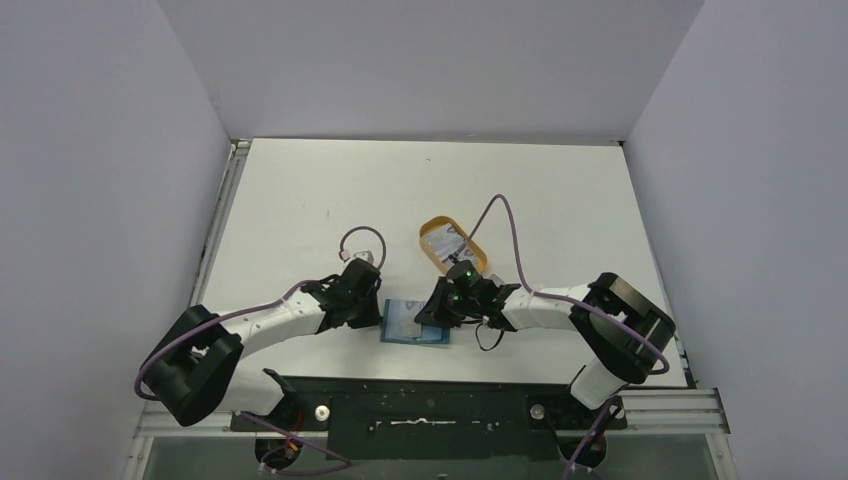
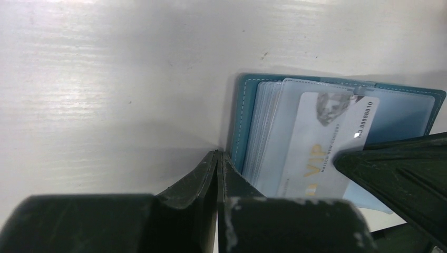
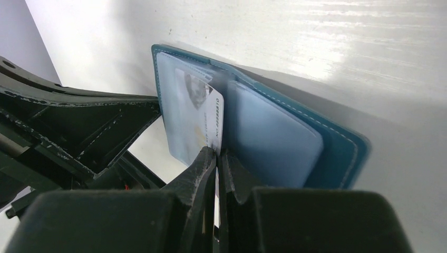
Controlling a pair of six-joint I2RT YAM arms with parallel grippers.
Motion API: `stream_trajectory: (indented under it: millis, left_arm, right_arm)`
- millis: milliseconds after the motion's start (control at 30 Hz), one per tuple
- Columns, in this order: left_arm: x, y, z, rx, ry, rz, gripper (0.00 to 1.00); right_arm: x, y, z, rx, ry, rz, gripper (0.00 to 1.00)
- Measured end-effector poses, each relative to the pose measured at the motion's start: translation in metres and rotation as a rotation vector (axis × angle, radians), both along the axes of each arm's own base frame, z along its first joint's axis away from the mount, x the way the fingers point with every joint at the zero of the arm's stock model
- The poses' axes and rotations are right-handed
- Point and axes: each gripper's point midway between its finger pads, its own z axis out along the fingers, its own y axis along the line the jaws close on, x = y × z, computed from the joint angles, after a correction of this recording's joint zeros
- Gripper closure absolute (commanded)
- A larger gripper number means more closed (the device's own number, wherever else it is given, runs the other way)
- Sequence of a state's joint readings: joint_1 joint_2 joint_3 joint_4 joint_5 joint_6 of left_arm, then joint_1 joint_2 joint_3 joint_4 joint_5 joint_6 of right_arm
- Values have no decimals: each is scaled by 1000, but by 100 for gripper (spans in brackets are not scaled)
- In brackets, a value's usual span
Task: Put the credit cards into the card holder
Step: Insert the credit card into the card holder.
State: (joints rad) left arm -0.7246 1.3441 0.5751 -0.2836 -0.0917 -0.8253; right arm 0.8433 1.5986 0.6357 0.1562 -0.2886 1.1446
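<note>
The teal card holder (image 1: pixel 403 326) lies open on the table between my two grippers, showing its light blue inside and clear pockets (image 3: pixel 274 137). A silvery credit card (image 3: pixel 203 113) with gold "VIP" print (image 2: pixel 316 153) sits partly inside a clear pocket on the left half. My right gripper (image 3: pixel 217 152) is shut on that card's near edge, with a thin white sliver showing between its fingers. My left gripper (image 2: pixel 217 154) is shut with nothing in it, its tips right beside the holder's left teal edge (image 2: pixel 241 121). Another credit card (image 1: pixel 446 240) lies in the tray.
An orange-tan oval tray (image 1: pixel 432 259) stands just behind the right gripper (image 1: pixel 438 312). The left gripper (image 1: pixel 379 311) is at the holder's left side. The right gripper's dark finger (image 2: pixel 400 179) reaches over the holder's right half in the left wrist view. Grey walls surround the white table (image 1: pixel 300 200).
</note>
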Motion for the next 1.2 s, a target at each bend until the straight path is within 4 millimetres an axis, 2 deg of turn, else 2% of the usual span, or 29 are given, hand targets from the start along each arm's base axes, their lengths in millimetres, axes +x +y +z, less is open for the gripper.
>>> stream_trajectory:
  millis: [400,600,767,900,1200]
  left_arm:
    - [4,-11,1,-40,-11,-32,100]
    - [4,-13,1,-52,-13,-36,100]
    - [4,-15,1,-64,-15,-41,100]
    - [2,-17,1,-76,-6,-51,100]
    - [-2,-23,2,-105,7,-71,100]
  right_arm:
    - [4,10,3,-3,-21,10,100]
    - [3,8,4,-13,-25,3,75]
    - [3,4,1,-36,-19,-6,62]
    - [2,4,4,-38,-24,-4,57]
    - [0,7,7,-64,-25,12,57]
